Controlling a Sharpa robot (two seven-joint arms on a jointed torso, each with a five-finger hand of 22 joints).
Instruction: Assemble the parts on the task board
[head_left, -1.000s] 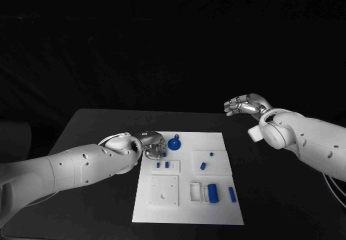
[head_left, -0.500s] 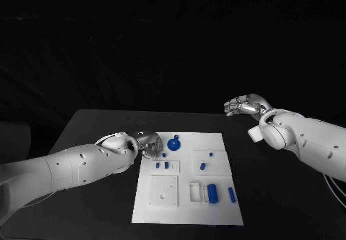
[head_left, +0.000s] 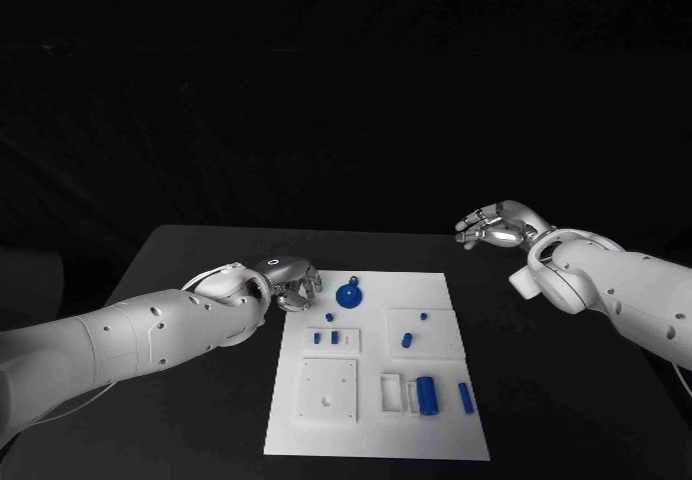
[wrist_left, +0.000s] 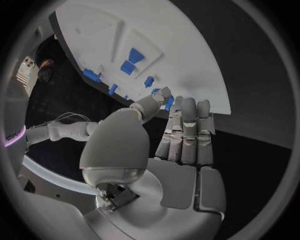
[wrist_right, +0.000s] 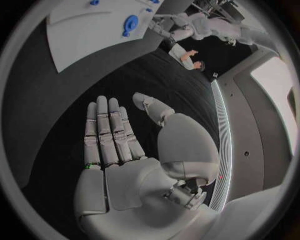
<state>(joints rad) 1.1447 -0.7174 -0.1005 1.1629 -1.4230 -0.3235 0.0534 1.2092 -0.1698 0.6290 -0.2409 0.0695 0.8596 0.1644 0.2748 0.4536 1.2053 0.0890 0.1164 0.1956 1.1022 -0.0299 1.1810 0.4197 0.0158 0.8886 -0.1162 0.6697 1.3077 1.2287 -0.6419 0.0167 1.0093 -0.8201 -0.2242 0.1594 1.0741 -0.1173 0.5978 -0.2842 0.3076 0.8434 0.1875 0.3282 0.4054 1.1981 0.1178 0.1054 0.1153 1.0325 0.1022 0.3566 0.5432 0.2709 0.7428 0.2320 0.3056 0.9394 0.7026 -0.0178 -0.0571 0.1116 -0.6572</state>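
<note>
Hovering at the task board's (head_left: 378, 440) far left corner, the left hand (head_left: 290, 280) grasps nothing, fingers extended; the right hand (head_left: 498, 224) likewise hangs released.

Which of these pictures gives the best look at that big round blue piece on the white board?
The head view: the round blue part lies unobstructed near the far edge of the task board. The right wrist view shows it small and distorted at the rim. In the left wrist view I cannot pick it out.

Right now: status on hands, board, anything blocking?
Left hand at the task board's far-left corner, holding nothing. Right hand open, raised off to the board's right. Blue parts unassembled on the board. Nothing blocking.
</note>
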